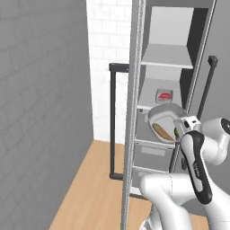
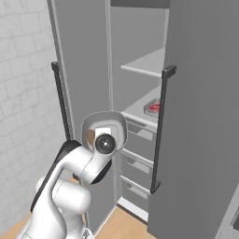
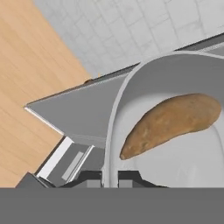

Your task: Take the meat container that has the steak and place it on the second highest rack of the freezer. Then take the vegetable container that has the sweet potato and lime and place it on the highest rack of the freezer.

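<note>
left base view:
steak tray: you can see the steak (image 1: pixel 164 95) in its tray (image 1: pixel 164 96) on the lower of the two white shelves in the freezer (image 1: pixel 173 85), up and beyond the fingers; judge that half done.
bowl: the bowl (image 1: pixel 164 121) hangs tilted in front of the drawers, below both shelves, with the sweet potato (image 1: pixel 161 131) inside.
top shelf: the top shelf (image 1: pixel 167 57) is bare, well above the fingers; lifting the bowl there is what's left.

right base view:
bowl: you see its rim arching over the wrist, short of the freezer opening.

hand view:
fingers: the gripper (image 3: pixel 110 178) is pinched together on the bowl's rim, one tip on each side.
sweet potato: just beyond the fingers, inside the bowl.
</note>
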